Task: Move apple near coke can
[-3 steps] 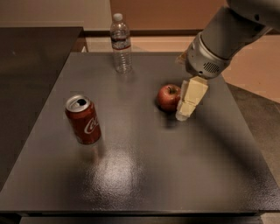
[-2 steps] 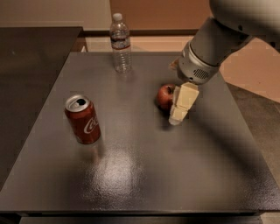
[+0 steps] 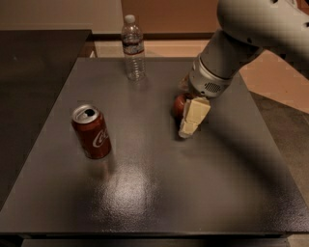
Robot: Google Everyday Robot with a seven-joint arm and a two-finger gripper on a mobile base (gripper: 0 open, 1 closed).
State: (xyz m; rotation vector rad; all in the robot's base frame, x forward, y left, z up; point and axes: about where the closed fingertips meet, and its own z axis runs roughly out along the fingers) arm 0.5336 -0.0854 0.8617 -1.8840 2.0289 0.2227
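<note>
Table (image 3: 145,193): dark grey, flat, slightly glossy top; a pale patch of glare sits on it toward the near edge, about centre.

Water bottle (image 3: 133,48): clear plastic, white cap, pale label band around the upper body. It stands upright on the table close to the far edge, a little left of centre.

Left of the table: a dark counter (image 3: 34,67), its top about level with the table.

Beyond the table's far and right edges: tan floor (image 3: 275,77), then a brown wall (image 3: 164,14).

Gripper (image 3: 187,126): low over the table, right of centre.
</note>
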